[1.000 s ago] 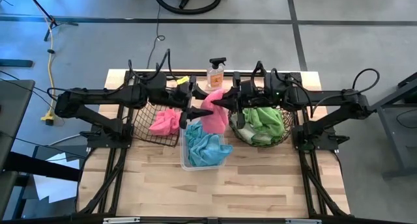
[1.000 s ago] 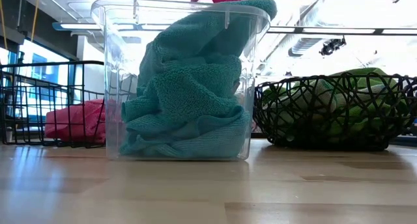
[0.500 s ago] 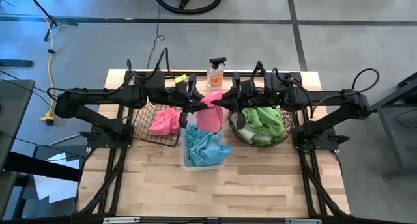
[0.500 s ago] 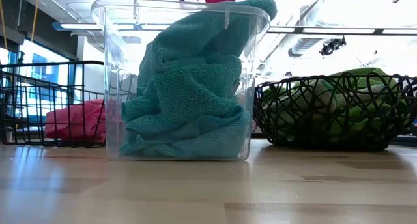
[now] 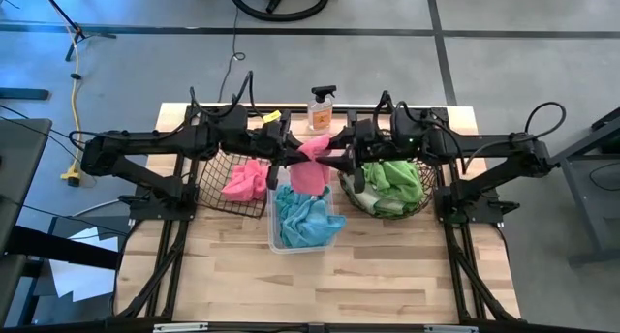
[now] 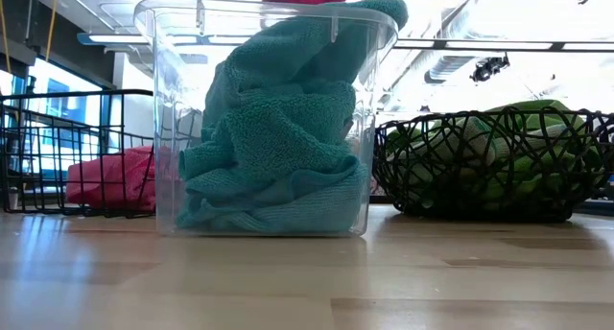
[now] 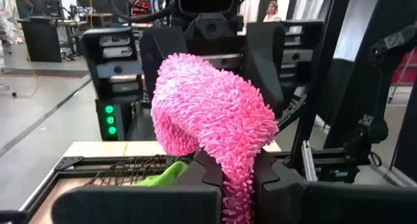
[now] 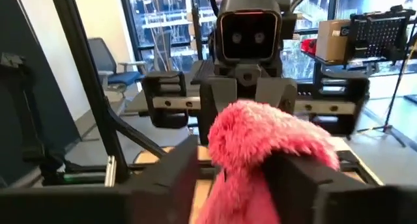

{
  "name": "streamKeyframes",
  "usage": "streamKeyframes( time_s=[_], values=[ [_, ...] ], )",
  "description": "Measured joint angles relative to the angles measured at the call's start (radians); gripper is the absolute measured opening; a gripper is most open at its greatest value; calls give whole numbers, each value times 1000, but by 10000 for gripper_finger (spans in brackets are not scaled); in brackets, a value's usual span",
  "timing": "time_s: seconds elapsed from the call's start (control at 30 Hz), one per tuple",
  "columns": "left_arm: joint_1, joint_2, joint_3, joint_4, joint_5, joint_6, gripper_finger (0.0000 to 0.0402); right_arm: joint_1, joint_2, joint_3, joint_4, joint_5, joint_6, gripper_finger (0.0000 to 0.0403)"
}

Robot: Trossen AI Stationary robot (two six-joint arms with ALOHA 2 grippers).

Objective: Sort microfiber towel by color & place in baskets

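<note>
Pink towel (image 5: pixel 312 166): you have it pinched in your left gripper, hanging in the air between the two grippers above the far end of the clear tub (image 5: pixel 304 244). Your left gripper (image 5: pixel 288 157) is clamped on its left edge and your right gripper (image 5: pixel 336 157) is opening at its right edge, tips facing each other across the cloth. In the left wrist view the fuzzy pink cloth (image 7: pixel 212 123) sits squeezed between that arm's own fingers (image 7: pixel 273 178). Below the grippers, the tub holds teal towels (image 5: pixel 305 219). To your left gripper's side, the black wire basket (image 5: pixel 215 190) holds another pink cloth (image 5: pixel 244 180). To your right gripper's side, the round woven basket (image 5: pixel 412 207) holds green towels (image 5: pixel 395 181). A spray bottle (image 5: pixel 321 110) stands just beyond the grippers.
</note>
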Motion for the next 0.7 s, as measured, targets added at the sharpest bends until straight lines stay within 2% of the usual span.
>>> streamKeyframes(
  time_s=[0.17, 0.3, 0.5, 0.7],
  values=[
    [1, -43, 0, -99, -58, 44, 1, -1, -57, 0, -93, 5, -19, 233],
    [18, -106, -1, -220, -89, 62, 1, -1, -121, 0, -204, 33, -11, 273],
    [37, -236, -1, -416, -159, 66, 1, -1, -213, 0, -390, 101, 68, 286],
    [37, -390, -1, -575, -273, 67, 0, -1, -263, 0, -466, 138, 119, 287]
  ],
)
